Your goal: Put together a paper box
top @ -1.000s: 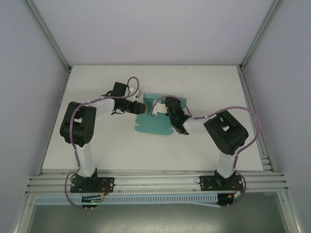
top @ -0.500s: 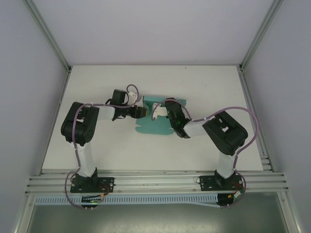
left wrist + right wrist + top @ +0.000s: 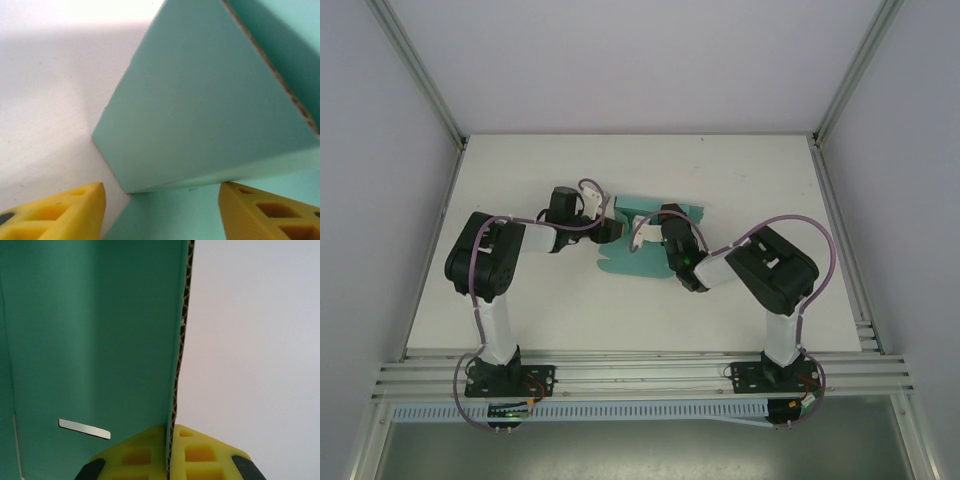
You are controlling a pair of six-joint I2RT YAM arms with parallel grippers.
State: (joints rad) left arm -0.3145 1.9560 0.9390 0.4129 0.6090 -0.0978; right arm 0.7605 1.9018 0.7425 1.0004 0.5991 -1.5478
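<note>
While the right tool (image 3: 170, 430) clamps an edge of the paper box (image 3: 630, 262), the left tool (image 3: 162, 186) stands open beside it.

Left arm (image 3: 480, 265) and right arm (image 3: 775, 270) are showing black joints, white links, yellow fingers (image 3: 60, 212). Purple cables (image 3: 790, 221) are running along both.

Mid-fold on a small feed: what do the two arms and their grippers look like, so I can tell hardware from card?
Both arms, left arm and right arm, have bulky black joint housings joined by white links, with a purple cable looping along each. The left gripper and right gripper carry yellow fingers moulded with rectangular pockets.
</note>
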